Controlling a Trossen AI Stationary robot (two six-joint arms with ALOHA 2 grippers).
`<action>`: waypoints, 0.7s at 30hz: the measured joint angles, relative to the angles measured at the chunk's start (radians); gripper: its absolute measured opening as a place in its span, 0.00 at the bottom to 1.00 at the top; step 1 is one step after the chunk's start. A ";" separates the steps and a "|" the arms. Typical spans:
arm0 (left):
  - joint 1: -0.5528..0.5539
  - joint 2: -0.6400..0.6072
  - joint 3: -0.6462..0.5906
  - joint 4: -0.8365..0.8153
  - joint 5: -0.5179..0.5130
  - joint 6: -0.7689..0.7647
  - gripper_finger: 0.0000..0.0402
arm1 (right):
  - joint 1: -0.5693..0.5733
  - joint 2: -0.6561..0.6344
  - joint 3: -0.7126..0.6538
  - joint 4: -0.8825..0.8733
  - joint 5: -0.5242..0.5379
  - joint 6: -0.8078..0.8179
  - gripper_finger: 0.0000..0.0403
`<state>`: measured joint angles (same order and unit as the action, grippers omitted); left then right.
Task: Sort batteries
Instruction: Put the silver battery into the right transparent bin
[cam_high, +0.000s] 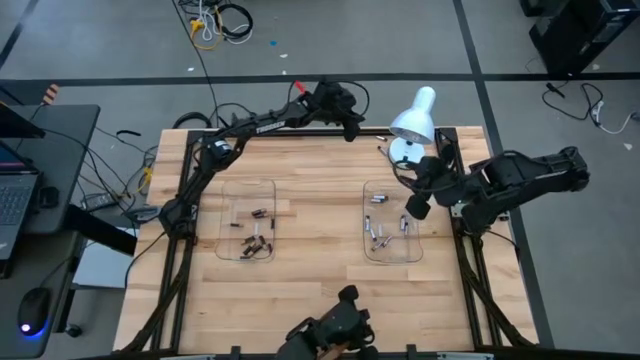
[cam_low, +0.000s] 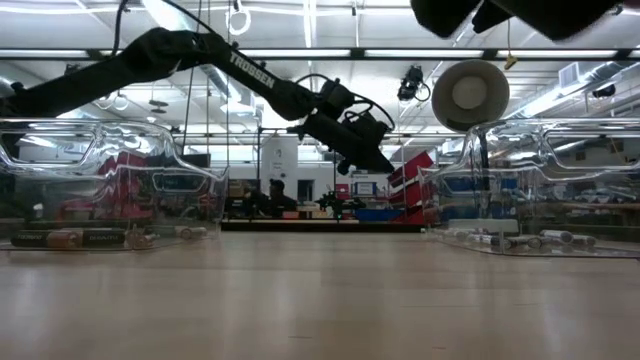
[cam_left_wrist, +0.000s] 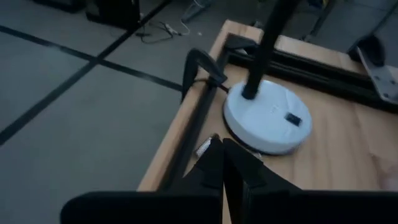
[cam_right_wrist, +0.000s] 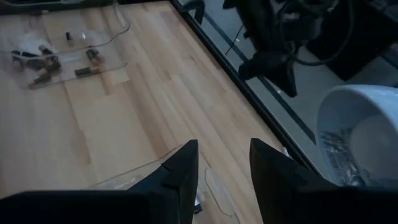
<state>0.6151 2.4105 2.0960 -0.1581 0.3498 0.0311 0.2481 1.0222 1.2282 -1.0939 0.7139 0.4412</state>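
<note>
Dark batteries (cam_high: 255, 232) lie in the clear left tray (cam_high: 232, 190), and silver batteries (cam_high: 379, 235) lie in the clear right tray (cam_high: 372, 190). Two stray silver batteries lie on the table by the far edge, beside the lamp base (cam_left_wrist: 267, 118). My left gripper (cam_left_wrist: 222, 144) is shut and hangs in the air above that far edge (cam_high: 352, 130), close to the stray batteries but raised above the table in the low view (cam_low: 385, 165). My right gripper (cam_right_wrist: 224, 152) is open and empty, held high over the right tray's far end (cam_high: 413, 208).
A white desk lamp (cam_high: 415, 112) stands at the table's far right, its shade between the two grippers. Black frame rails (cam_high: 190, 190) run along the table's edges. Bare wood (cam_high: 320, 220) lies between the trays. A third dark device (cam_high: 340, 325) sits at the near edge.
</note>
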 joint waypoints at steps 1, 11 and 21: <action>-0.001 0.010 0.000 0.028 -0.005 -0.012 0.01 | -0.005 -0.004 0.000 0.001 0.000 0.000 0.32; -0.021 0.018 0.013 0.075 -0.011 -0.038 0.00 | -0.057 -0.011 0.000 0.008 0.000 -0.026 0.32; -0.010 -0.004 0.253 -0.336 0.375 0.237 0.00 | -0.151 -0.010 0.000 0.049 0.000 0.007 0.31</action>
<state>0.6052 2.4069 2.3485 -0.4941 0.7253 0.2679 0.0970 1.0120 1.2282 -1.0449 0.7136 0.4486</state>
